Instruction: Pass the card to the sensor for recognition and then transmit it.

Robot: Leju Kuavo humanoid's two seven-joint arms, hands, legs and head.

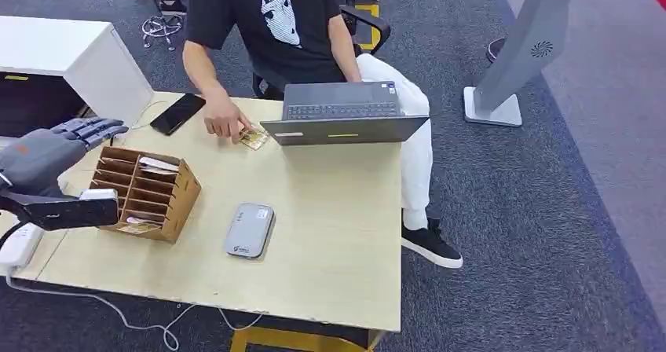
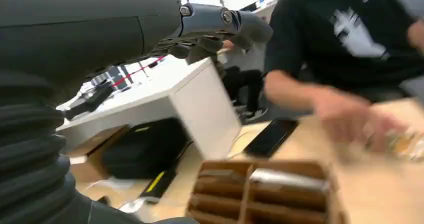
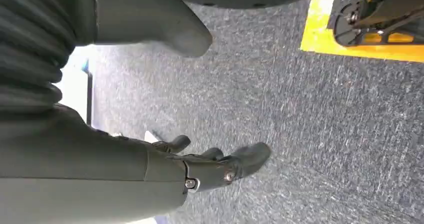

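A gold-patterned card [image 1: 254, 138] lies on the wooden table [image 1: 330, 234] just left of the laptop, under a person's hand [image 1: 224, 120]. The grey card sensor [image 1: 249, 230] rests flat near the table's middle front. My left hand [image 1: 59, 152] hovers over the table's left edge, beside the cardboard organizer [image 1: 145, 191], fingers stretched out and holding nothing. In the left wrist view its fingers [image 2: 220, 26] reach toward the person [image 2: 350, 39]. My right hand [image 3: 200, 166] hangs above the carpet with its fingers apart and nothing in it.
A grey laptop [image 1: 343, 112] stands open at the table's far edge before the seated person [image 1: 275, 22]. A black phone [image 1: 177, 113] lies at the far left. A white cabinet [image 1: 78, 57] stands left of the table. A white power strip [image 1: 20, 246] and cable sit at the front left.
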